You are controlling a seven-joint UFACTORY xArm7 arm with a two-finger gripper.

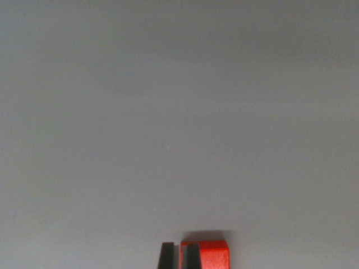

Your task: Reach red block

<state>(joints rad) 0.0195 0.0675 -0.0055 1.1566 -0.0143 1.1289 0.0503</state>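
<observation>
Hand: narrow, fingertips close together, holding nothing.
Red block: on grey worktop — well below fingertips, reach not yet done.

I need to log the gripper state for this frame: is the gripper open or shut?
Cannot tell for sure. Two dark fingertips show at the bottom edge with a narrow gap between them, well above the red block; the gripper is mostly cropped out.

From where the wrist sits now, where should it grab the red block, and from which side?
Hedged: take the small red rectangular block across its two vertical side faces, coming straight down. It lies flat on the plain grey surface with nothing beside it. The dark gripper sits over its left edge, so shift toward the wrist view's right first.
</observation>
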